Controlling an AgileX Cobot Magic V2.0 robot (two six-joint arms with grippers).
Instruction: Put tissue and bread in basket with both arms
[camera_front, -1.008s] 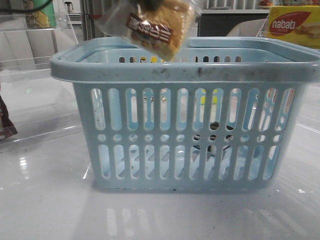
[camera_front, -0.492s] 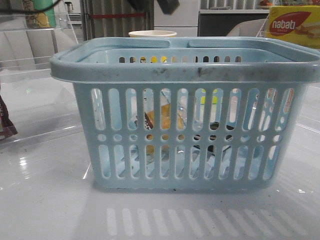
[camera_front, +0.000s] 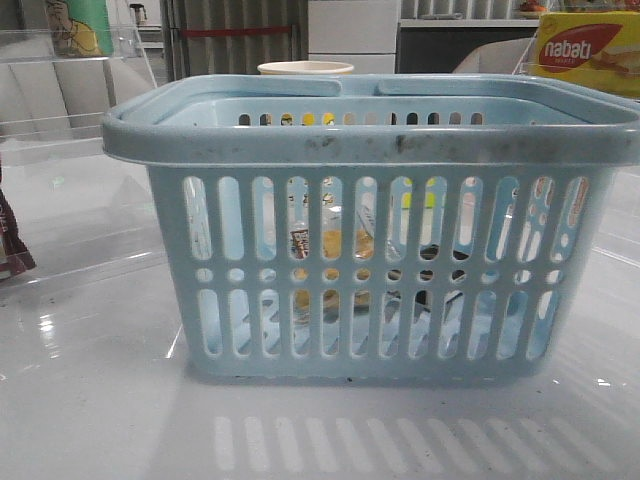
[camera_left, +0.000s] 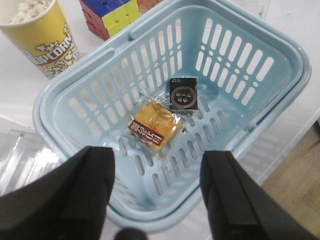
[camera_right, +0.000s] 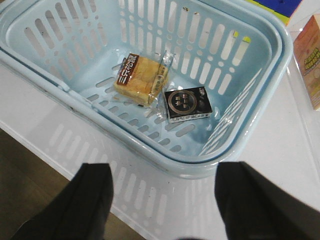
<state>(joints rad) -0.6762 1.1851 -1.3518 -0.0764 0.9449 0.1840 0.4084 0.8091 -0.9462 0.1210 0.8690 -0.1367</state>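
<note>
On glossy white table (camera_front: 90, 400), basket (camera_front: 370, 140) holding bread (camera_left: 154, 127), both claws (camera_left: 157, 192) (camera_right: 162, 200) spread, empty.

The front camera faced the basket (camera_front: 370, 270) side-on, close; both wrist cameras looked down into it from opposite sides.

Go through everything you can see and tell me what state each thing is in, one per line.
basket: upright, handles folded down
bread: lying flat on the basket floor, still bagged
black packet: flat on the basket floor beside the bread
popcorn cup: upright, full
left tool: open, empty
right tool: open, empty
</note>
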